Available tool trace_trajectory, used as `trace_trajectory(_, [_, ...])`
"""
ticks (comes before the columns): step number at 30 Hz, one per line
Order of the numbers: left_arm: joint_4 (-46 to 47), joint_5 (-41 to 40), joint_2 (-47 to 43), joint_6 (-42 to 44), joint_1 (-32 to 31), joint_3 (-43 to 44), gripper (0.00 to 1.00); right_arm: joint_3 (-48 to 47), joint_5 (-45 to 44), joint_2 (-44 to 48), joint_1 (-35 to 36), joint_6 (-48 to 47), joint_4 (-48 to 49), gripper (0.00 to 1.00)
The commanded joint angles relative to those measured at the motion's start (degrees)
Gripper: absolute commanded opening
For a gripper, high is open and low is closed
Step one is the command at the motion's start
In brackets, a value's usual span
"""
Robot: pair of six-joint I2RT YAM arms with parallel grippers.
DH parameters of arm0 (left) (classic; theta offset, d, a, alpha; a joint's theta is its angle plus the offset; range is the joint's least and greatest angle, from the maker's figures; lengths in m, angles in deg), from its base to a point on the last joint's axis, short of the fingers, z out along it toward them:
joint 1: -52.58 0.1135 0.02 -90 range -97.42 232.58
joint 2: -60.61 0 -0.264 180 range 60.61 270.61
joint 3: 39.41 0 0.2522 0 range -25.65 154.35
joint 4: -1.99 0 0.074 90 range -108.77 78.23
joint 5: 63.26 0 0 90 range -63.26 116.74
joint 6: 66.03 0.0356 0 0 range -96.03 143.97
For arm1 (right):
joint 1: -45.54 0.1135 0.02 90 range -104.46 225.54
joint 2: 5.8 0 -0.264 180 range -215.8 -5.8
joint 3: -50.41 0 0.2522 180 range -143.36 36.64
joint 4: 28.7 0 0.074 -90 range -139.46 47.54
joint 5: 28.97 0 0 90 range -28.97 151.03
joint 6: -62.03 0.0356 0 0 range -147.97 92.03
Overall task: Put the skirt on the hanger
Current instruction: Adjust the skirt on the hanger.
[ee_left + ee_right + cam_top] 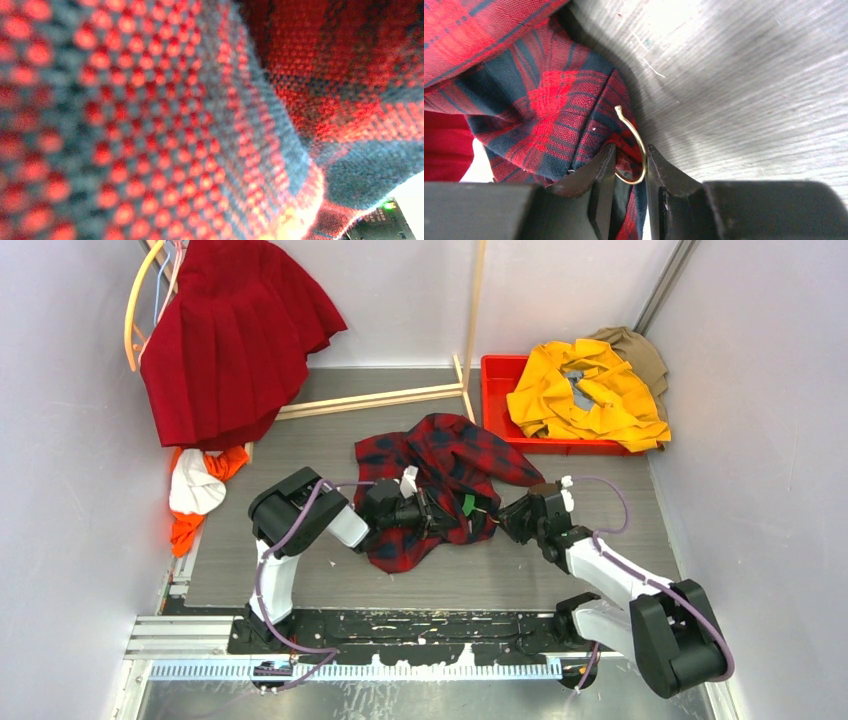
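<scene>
"Well, the right gripper (630,157) has its fingers narrowly apart round that wire hook (642,150) poking from the plaid shirt (450,455). If it closes crooked, the hook could skid out, or cloth gets nipped too."

"And the left gripper (432,512)?"

"It's closed and buried in the shirt, so a tug might drag everything. The skirt (225,335) hangs in the far left corner, well apart from both."

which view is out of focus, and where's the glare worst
left wrist: plaid shirt fills the lens, soft and magnified, with a backlit glow at the bottom edge; right wrist: gold wire hook sharp, table washed out by glare; top external: evenly lit, in focus.
</scene>
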Motion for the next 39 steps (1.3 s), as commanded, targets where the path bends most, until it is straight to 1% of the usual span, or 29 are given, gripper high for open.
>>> trace_trajectory(1, [3.0,0.7,0.0,-2.3,-0.4,2.0,0.0,-5.1,-2.0,-1.2,-0.2,-2.6,3.9,0.32])
trace_trajectory(6, [6.1,0.7,0.9,-4.6,-1.3,2.8,0.0,-9.7,-4.0,-2.4,-0.1,-6.0,0.7,0.27])
trace_trajectory(10, [7.8,0.4,0.7,-6.3,-2.5,3.7,0.0,-13.1,-4.4,-1.9,0.0,-9.0,-1.4,0.2])
trace_trajectory(15, [10.8,-0.2,-0.3,-9.2,-3.8,4.6,0.0,-18.4,-7.7,1.2,0.6,-16.5,-7.2,0.02])
trace_trajectory(20, [10.1,-0.9,-3.7,-9.1,-4.0,4.5,0.0,-28.1,-7.7,3.9,0.9,-26.8,-14.3,0.01])
trace_trajectory(24, [6.5,-1.2,-7.5,-7.9,-4.2,5.6,0.05,-37.3,-6.0,4.0,1.2,-34.8,-20.1,0.01])
trace_trajectory(26, [3.5,-1.1,-9.8,-7.0,-4.5,6.7,0.08,-41.6,-5.0,3.3,1.2,-37.7,-22.8,0.01])
trace_trajectory(30, [-1.6,-1.2,-14.8,-4.8,-4.8,8.9,0.11,-48.1,-2.7,1.9,1.3,-42.1,-26.0,0.01])
trace_trajectory(34, [-8.3,-1.8,-20.9,-1.6,-5.0,9.7,0.12,-54.3,0.7,0.1,1.4,-44.6,-28.0,0.01])
trace_trajectory(39, [-18.2,-3.0,-29.4,3.2,-5.1,10.0,0.14,-66.2,5.2,-3.2,1.8,-47.7,-33.2,0.01])
